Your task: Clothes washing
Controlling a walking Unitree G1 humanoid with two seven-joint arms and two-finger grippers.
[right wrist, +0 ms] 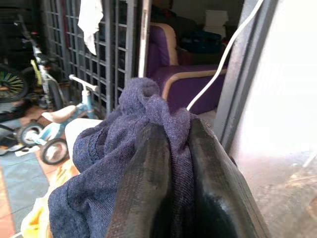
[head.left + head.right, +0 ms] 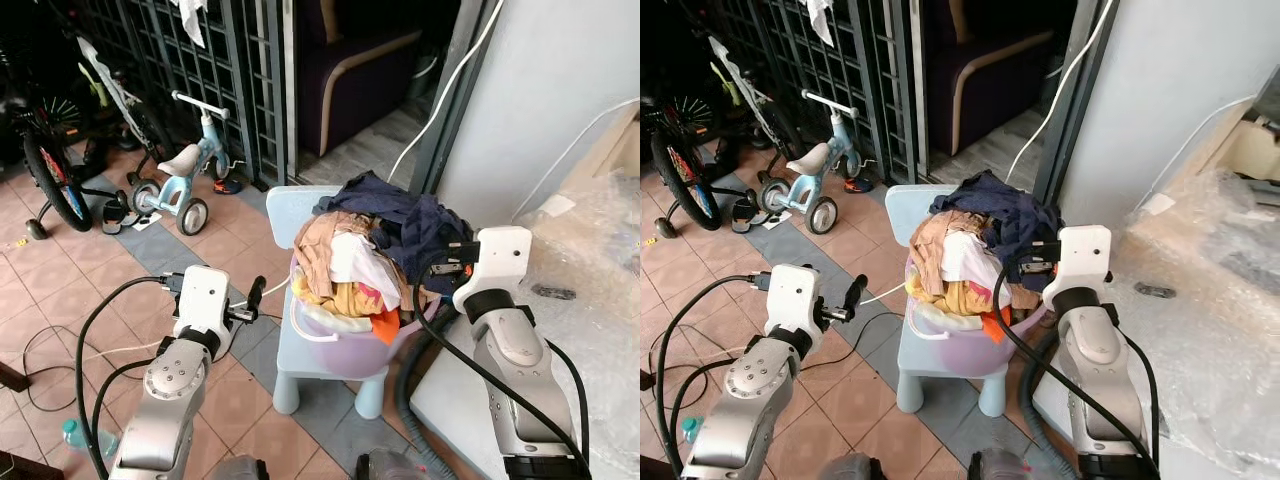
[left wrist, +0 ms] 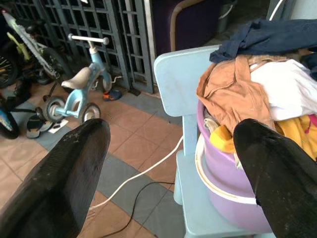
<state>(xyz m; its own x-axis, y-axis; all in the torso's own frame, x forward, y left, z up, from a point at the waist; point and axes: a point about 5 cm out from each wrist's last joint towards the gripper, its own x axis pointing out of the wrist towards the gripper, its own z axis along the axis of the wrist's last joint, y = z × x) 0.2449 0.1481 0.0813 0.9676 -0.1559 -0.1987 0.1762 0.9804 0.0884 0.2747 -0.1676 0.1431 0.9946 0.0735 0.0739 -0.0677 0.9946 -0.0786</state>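
Observation:
A purple basin heaped with clothes stands on a light blue child's chair. A dark blue garment lies on top at the back right of the heap. My right gripper is at the heap's right side and is shut on a fold of that dark blue garment, the cloth bunched between its fingers. To the left of the chair, at about the heap's height, my left gripper is open and holds nothing; between its fingers the left wrist view shows the chair back and basin.
A small blue tricycle and a bicycle stand at the left by a metal grille. Cables run over the tiled floor. A grey hose and bubble-wrapped surface are at the right. A purple armchair stands behind.

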